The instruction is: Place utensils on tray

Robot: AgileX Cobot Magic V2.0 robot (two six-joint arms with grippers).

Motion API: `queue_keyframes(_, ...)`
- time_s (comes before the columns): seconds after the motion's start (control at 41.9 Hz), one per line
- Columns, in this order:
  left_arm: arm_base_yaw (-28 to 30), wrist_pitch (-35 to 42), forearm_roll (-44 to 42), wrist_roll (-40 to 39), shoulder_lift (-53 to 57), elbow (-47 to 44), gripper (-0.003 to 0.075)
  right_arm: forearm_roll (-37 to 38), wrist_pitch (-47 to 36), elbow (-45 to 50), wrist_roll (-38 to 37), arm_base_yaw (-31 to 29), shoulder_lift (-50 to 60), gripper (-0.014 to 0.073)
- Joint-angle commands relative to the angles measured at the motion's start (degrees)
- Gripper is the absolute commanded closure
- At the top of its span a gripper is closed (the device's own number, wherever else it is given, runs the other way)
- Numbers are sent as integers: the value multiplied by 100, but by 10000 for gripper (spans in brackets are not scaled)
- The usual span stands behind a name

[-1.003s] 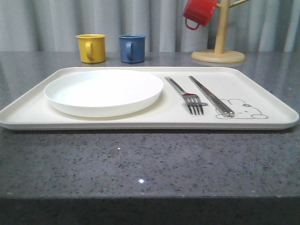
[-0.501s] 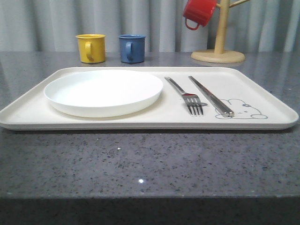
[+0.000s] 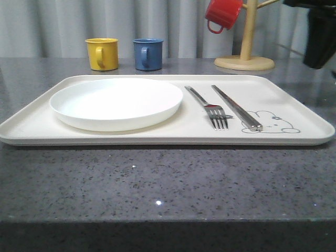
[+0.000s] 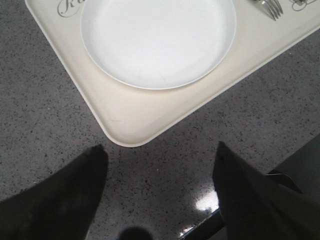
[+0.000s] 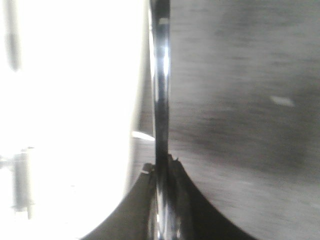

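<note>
Looking across a speckled grey countertop backed by pale curtains, we see the cream tray holding a white plate, fork and chopsticks. Our left gripper hangs spread wide. Our right gripper pinches a slim shiny utensil.

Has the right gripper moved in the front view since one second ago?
Yes. The right gripper has come into the front view at the upper right, right of the wooden mug tree, where earlier only curtain showed.
</note>
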State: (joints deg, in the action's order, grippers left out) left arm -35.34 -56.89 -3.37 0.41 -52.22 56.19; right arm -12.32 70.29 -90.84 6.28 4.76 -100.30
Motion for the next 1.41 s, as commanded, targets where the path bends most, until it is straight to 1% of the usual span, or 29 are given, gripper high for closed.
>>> queue_keyframes(0.0, -41, 314, -13, -41, 34, 143, 279, -106, 371, -165, -488, 328, 100, 599)
queue_keyframes(0.096, -41, 314, -13, -41, 34, 143, 279, -117, 172, -165, -898, 549, -63, 599)
queue_keyframes(0.239, -41, 314, -13, -41, 34, 143, 279, -178, 23, -165, -1026, 713, -342, 599)
queue_keyframes(0.31, -41, 314, -13, -41, 34, 143, 279, -184, -14, -165, -1026, 732, -443, 580)
queue_keyframes(0.382, -41, 314, -13, -41, 34, 143, 279, -161, -14, -165, -1026, 732, -487, 503)
queue_keyframes(0.501, -41, 314, -13, -41, 34, 143, 279, -156, -129, -165, -1011, 732, -457, 326)
queue_keyframes(0.549, -41, 314, -13, -41, 34, 143, 279, -143, -204, -165, -976, 732, -411, 273)
queue_keyframes(0.597, -41, 314, -13, -41, 34, 143, 279, -143, -259, -165, -837, 732, -348, 251)
queue_keyframes(0.788, -41, 314, -13, -41, 34, 143, 279, -126, -312, -165, -310, 732, 264, 251)
queue_keyframes(0.955, -41, 314, -13, -41, 34, 143, 279, 72, -295, -68, 194, 997, 1201, 256)
queue_keyframes(1.075, -41, 314, -13, -41, 34, 143, 279, 253, -348, 237, 230, 1167, 1914, 256)
queue_keyframes(1.385, -41, 314, -13, -41, 34, 143, 279, 431, -452, 1479, 230, 1180, 3965, 256)
